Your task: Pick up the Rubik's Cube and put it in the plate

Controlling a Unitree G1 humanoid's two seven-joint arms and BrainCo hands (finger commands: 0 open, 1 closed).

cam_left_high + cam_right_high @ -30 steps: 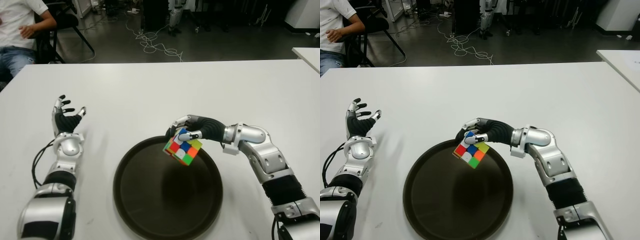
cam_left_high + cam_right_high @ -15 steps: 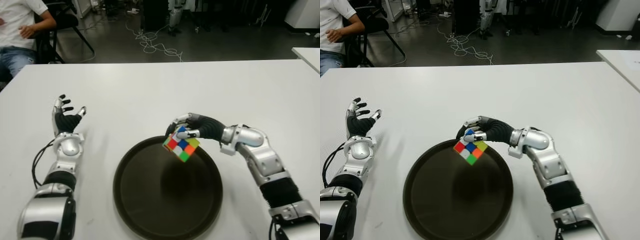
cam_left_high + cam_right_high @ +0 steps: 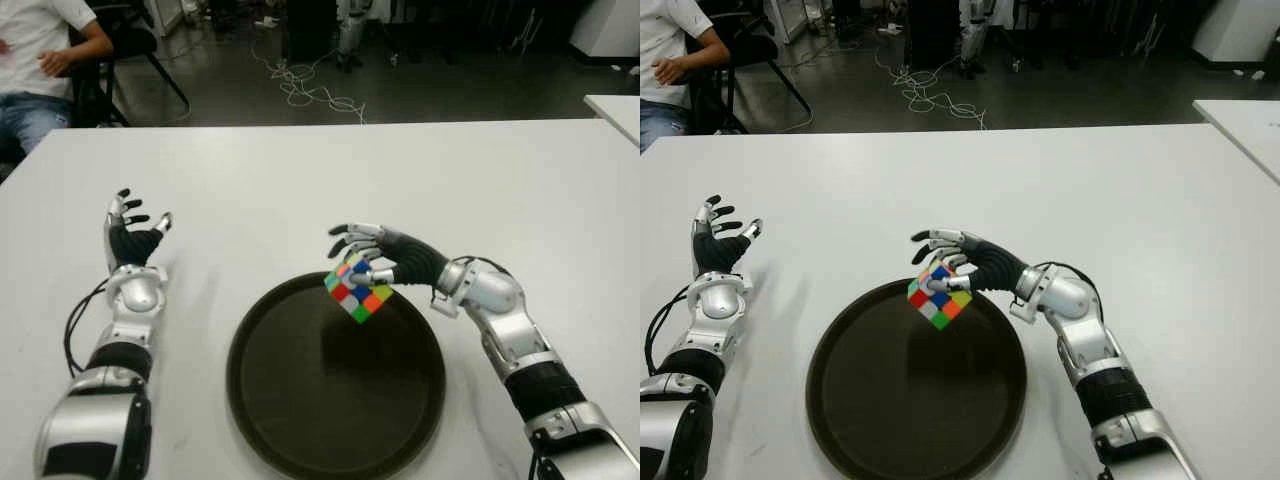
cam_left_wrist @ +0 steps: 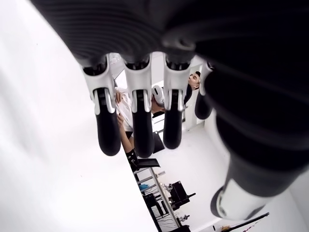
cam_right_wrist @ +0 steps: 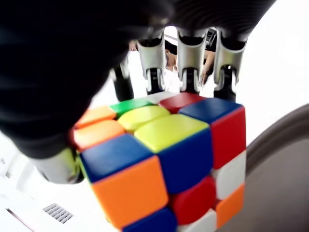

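The Rubik's Cube (image 3: 357,292) hangs tilted on one corner over the far rim of the round dark plate (image 3: 300,420); I cannot tell whether it touches the plate. My right hand (image 3: 355,250) is right behind and above it. Its fingers (image 5: 190,58) are stretched out straight past the cube (image 5: 164,159), and only the thumb stays close to the cube's side. My left hand (image 3: 132,225) is held palm-inward and spread at the left of the table (image 3: 250,180), holding nothing.
A seated person (image 3: 40,60) is at the far left beyond the table. Cables (image 3: 310,90) lie on the floor behind. The corner of a second white table (image 3: 615,105) shows at the right.
My right hand's fingers have uncurled from the cube and spread. The cube has shifted slightly left over the plate's far rim. The left hand has not moved.
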